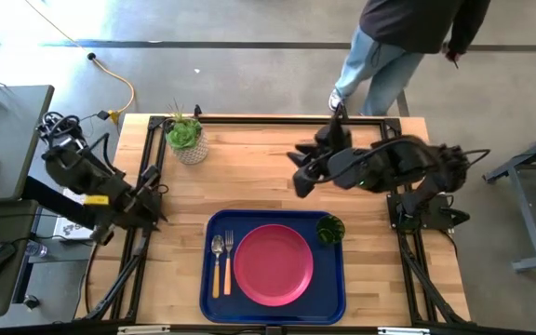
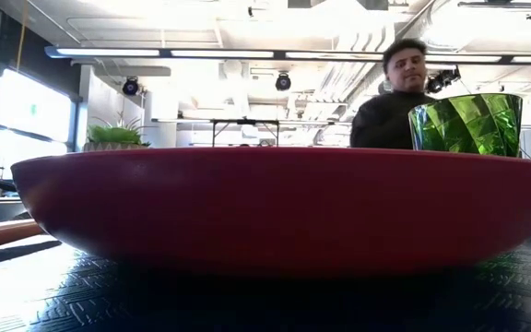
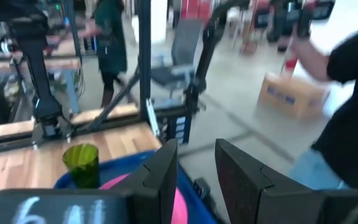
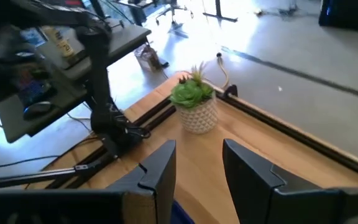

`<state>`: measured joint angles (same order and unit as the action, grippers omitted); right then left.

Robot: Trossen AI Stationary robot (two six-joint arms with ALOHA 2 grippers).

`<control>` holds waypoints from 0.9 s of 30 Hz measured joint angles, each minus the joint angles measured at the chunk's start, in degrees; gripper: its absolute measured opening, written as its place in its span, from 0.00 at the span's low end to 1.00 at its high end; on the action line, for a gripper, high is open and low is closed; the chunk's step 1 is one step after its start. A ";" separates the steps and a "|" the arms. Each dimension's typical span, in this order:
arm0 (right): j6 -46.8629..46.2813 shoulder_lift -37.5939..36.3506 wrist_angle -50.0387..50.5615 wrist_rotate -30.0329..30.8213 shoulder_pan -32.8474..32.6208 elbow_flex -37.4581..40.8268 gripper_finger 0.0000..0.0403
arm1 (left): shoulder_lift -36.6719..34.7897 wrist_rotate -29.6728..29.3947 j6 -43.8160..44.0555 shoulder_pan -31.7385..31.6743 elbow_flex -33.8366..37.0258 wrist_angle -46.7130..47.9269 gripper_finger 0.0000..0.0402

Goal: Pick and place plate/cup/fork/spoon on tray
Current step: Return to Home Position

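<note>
Green succulent (image 1: 185, 136) behind tray (image 1: 335, 288), person (image 1: 403, 37) beyond

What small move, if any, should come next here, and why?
Probably none beyond parking both arms. The plate, cup, fork and spoon already sit on the tray. The left hand and right hand are open, empty and clear of the tray.
</note>
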<state>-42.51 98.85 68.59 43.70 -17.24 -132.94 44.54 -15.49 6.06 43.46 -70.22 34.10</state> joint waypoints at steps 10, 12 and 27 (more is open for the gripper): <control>-0.98 2.29 -3.52 -0.61 -0.12 0.00 0.31 | -22.94 -0.04 0.76 0.00 32.89 -21.90 0.24; -3.19 2.29 -3.55 -0.29 -0.06 0.00 0.31 | -26.42 -0.06 0.78 0.00 37.67 -24.40 0.24; -3.59 2.27 -3.43 4.60 -0.01 0.00 0.31 | -44.47 -15.11 -3.76 -0.26 59.75 -30.89 0.24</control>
<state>-46.10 101.12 65.17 48.31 -17.26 -132.94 0.06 -30.60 2.31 43.20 -10.47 3.21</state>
